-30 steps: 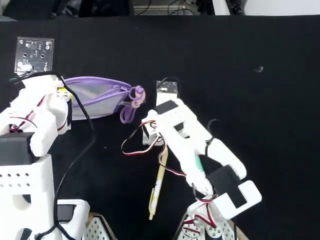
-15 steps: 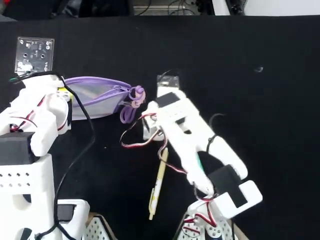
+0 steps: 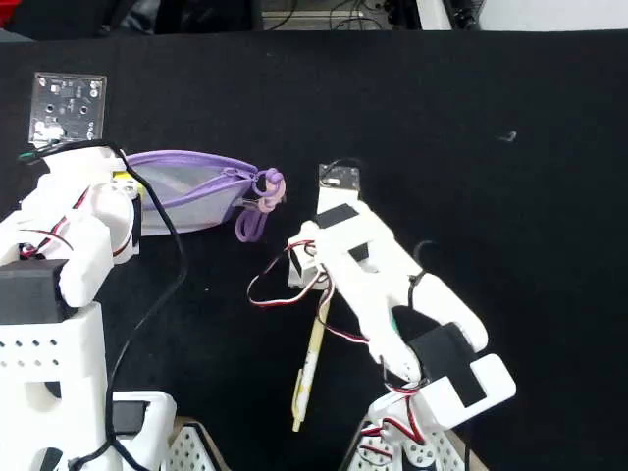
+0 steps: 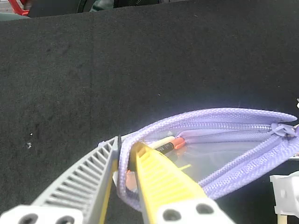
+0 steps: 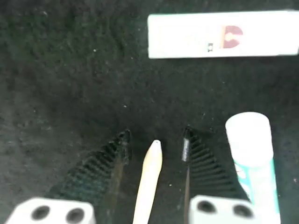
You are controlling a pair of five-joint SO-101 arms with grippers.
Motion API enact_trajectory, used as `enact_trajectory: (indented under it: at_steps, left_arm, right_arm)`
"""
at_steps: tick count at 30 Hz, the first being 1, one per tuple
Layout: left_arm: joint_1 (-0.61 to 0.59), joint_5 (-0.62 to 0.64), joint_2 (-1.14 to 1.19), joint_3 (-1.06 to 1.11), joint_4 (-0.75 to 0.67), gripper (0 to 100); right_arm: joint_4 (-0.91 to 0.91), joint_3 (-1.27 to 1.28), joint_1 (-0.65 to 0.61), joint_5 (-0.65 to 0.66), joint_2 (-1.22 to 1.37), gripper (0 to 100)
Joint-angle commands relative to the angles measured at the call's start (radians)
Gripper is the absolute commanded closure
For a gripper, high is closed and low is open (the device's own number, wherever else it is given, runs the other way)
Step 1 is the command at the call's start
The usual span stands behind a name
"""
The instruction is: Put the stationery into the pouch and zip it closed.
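The purple fabric zip pouch [image 3: 191, 191] lies in the upper left of the high view on the black cloth table [image 3: 510, 245]. Its zip is open and its looped pull cords trail toward the centre. The left arm [image 3: 69, 245] stands at the left edge. In its wrist view, the left gripper [image 4: 125, 144] has its yellow and grey fingers drawn narrow on the end of the pouch's purple edge, seemingly pinching the fabric, though the contact is partly hidden. Inside the pouch, behind the clear side, lies a yellow pen with an orange band [image 4: 164, 145].

The right arm [image 3: 378, 285] reaches up from the bottom centre of the high view. The cream-coloured pen [image 3: 312, 365] lies on the cloth just left of it, its upper end hidden under the arm. In the right wrist view, the right gripper [image 5: 156, 134] is spread wide and low over the cloth. Its two black fingers stand either side of the pen's pointed tip, without touching it. Just beside one finger is a white-capped tube with a teal body [image 5: 252, 154] (possibly a glue stick). Farther off lies a white rectangular block with a red mark [image 5: 223, 35].
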Motion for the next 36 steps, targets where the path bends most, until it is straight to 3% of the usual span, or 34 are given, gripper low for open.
enact_trajectory:
  at_steps: [1, 8, 12, 23, 29, 36]
  left_arm:
    - [0.025, 0.012, 0.017, 0.077, 0.003, 97]
    - [0.025, 0.009, 0.017, 0.081, 0.003, 97]
    - [0.025, 0.008, 0.017, 0.079, 0.002, 97]
    - [0.025, 0.006, 0.017, 0.077, 0.002, 97]
    - [0.025, 0.006, 0.017, 0.079, 0.002, 97]
    - [0.025, 0.006, 0.017, 0.079, 0.002, 97]
  right_arm:
    - [0.002, 0.005, -0.023, -0.011, -0.016, 82.9]
    - [0.009, 0.008, -0.078, -0.011, -0.016, 83.8]
    - [0.003, 0.008, -0.078, -0.008, -0.015, 93.2]
    - [-0.041, -0.022, -0.051, -0.003, 0.157, 92.4]
    - [0.095, -0.159, -0.044, 0.000, 0.246, 97.5]
    - [0.109, -0.177, -0.044, 0.000, 0.251, 98.8]
